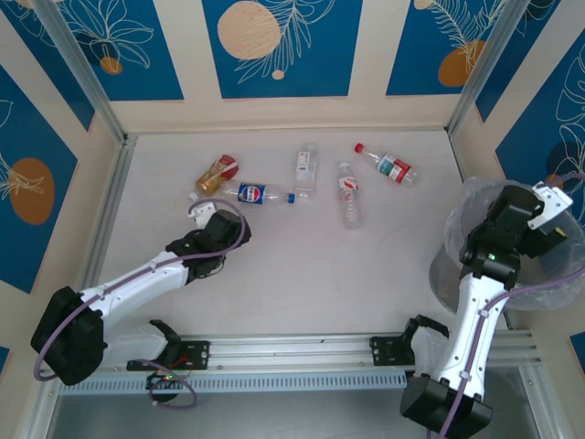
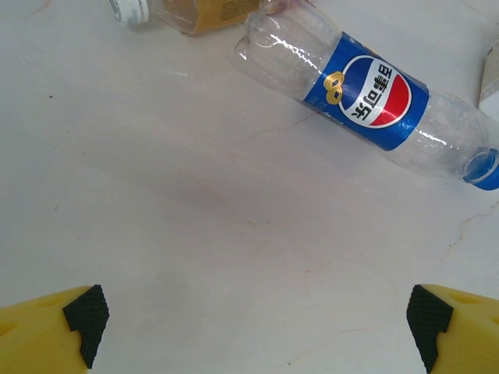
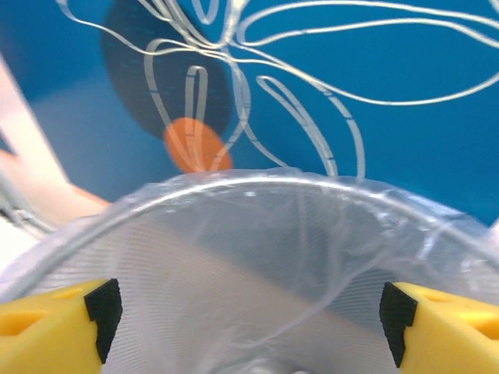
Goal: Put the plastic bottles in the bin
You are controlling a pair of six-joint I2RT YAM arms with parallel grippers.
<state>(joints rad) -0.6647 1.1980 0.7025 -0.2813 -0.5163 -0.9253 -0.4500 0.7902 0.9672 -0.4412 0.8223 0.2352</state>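
You had five plastic bottles [image 1: 348, 194] lying on the desk [image 1: 292, 274]: one brown-orange bottle [image 1: 218, 173], one blue-labelled bottle [image 1: 260, 194], one white-labelled clear bottle [image 1: 305, 170], one clear bottle with a red band, and one red-capped bottle [image 1: 388, 165]. Of caps you could count one blue, one red and, from the left wrist, one white. You had one bin [image 1: 450, 274], lined with one translucent bag [image 3: 257, 234]. Two arms stood at the near edge, one hand apiece: the left hand [image 2: 257, 319] and the right hand [image 3: 249, 312], each showing two yellow fingers [image 2: 43, 335] with two black pads [image 2: 87, 315].
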